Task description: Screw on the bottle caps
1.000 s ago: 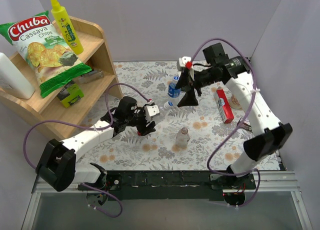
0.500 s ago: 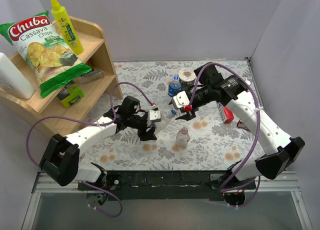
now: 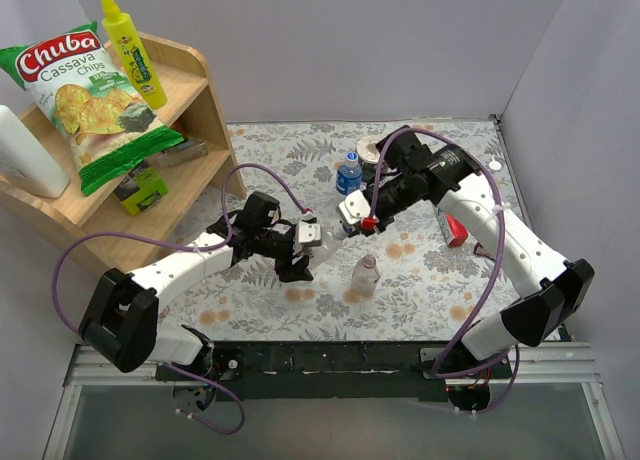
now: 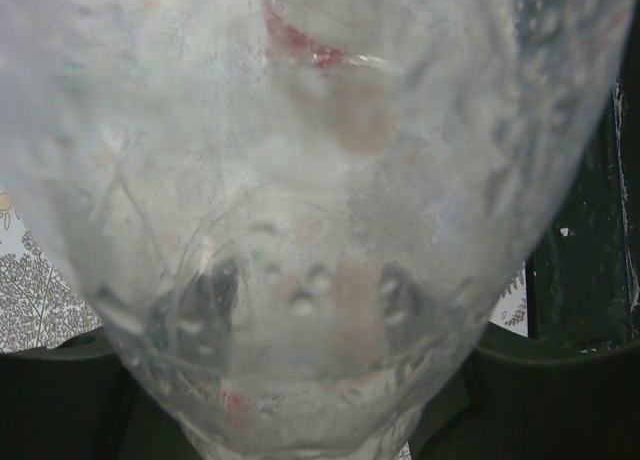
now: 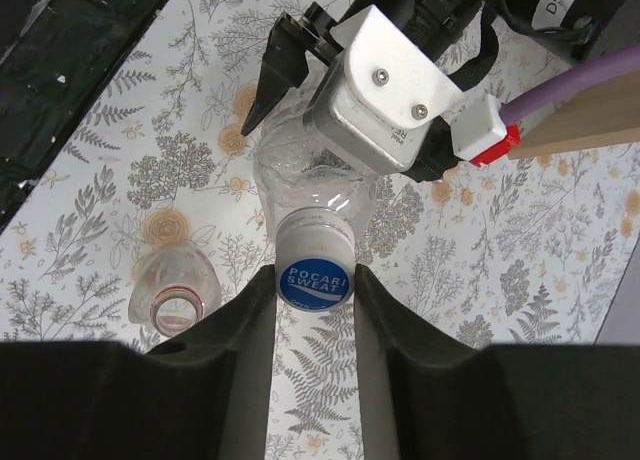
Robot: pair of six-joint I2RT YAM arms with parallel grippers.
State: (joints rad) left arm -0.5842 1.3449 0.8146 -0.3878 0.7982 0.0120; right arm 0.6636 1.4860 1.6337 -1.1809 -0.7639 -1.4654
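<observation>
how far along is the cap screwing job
Looks done: the small blue-labelled plastic bottle at the back stands with a blue cap on. In hand: the left gripper holds a clear plastic bottle while the right gripper is shut on its blue Pocari Sweat cap. Left: the other clear bottle, standing open-mouthed and uncapped.

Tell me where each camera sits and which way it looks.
Top: high behind the arms, looking down on the table; both arms show.
Left wrist: on the left claw, pressed against its clear bottle; dark claw parts show below.
Right wrist: on the right claw, looking down at the blue cap between its fingers.
Shared: top and right wrist both show the uncapped loose bottle.
</observation>
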